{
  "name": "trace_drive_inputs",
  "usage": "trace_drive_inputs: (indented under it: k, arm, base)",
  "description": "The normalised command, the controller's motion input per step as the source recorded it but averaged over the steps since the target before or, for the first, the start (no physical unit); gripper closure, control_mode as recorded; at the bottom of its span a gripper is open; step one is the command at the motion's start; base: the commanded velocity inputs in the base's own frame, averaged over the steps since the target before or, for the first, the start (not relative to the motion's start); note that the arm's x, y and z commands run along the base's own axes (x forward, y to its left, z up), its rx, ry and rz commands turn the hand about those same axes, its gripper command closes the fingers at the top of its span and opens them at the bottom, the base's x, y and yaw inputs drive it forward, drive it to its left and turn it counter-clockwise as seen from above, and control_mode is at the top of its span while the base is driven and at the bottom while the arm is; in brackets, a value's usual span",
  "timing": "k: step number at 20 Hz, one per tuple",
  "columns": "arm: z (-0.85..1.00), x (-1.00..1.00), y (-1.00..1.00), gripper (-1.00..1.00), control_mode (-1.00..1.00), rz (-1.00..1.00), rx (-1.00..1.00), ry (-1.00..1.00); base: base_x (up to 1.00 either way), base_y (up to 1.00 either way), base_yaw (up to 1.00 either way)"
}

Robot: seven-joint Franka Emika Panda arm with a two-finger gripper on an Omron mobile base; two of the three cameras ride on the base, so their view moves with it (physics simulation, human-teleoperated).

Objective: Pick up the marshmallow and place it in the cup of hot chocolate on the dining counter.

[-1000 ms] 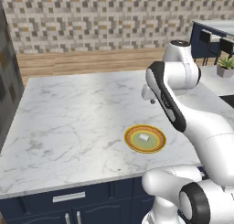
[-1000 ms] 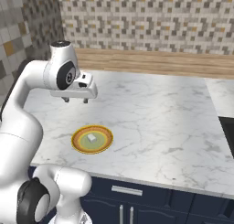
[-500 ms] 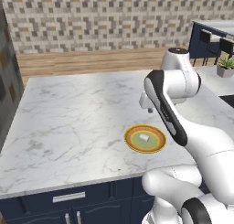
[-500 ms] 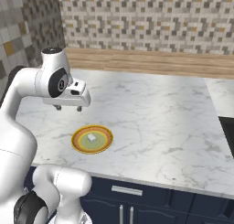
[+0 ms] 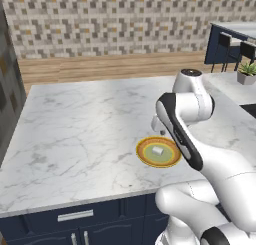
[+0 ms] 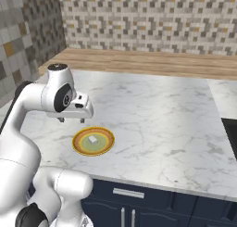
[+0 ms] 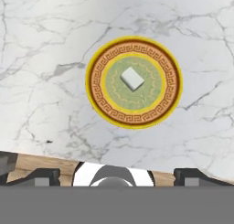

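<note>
The marshmallow (image 5: 158, 150) (image 6: 93, 139) (image 7: 132, 78), a tiny white block, lies in the middle of a round yellow-rimmed green plate (image 5: 145, 156) (image 6: 78, 145) (image 7: 96, 81) near the marble counter's front edge. My gripper (image 5: 158, 125) (image 6: 71, 118) (image 7: 116, 176) hangs open above the counter, just behind the plate and well clear of the marshmallow, with nothing between its fingers. The cup of hot chocolate is out of view. A corner of the dining counter (image 5: 235, 28) with dark stools (image 5: 226, 43) shows at the far right of the left base view.
The plate sits on a marble counter (image 5: 75, 124) with navy drawers (image 6: 139, 196) below. A mosaic wall (image 6: 152, 17) runs behind a wooden floor strip. A small potted plant (image 5: 247, 73) stands at the right. A dark cooktop edge (image 6: 231, 133) lies at the far right.
The hand has swung down and nearer, from above the counter's far part to just behind the plate. Plate and marshmallow have not moved.
</note>
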Motion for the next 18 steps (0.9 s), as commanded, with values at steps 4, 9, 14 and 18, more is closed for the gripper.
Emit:
trace_drive_inputs:
  k: [4, 9, 14, 18]
  arm:
    - [-0.47, 0.14, -0.01, -1.0, -1.0, 0.02, 0.0, 0.04]
    - [-0.43, 0.34, -0.03, -1.0, -1.0, 0.03, 0.0, 0.01]
    - [-0.26, 0.34, -0.13, -1.0, -1.0, 0.0, 0.0, 0.0]
    - [-0.43, 0.26, -0.04, -1.0, -1.0, 0.0, 0.0, 0.0]
  base:
    - [0.0, 0.0, 0.0]
    - [0.0, 0.0, 0.0]
    - [0.0, 0.0, 0.0]
    - [0.0, 0.0, 0.0]
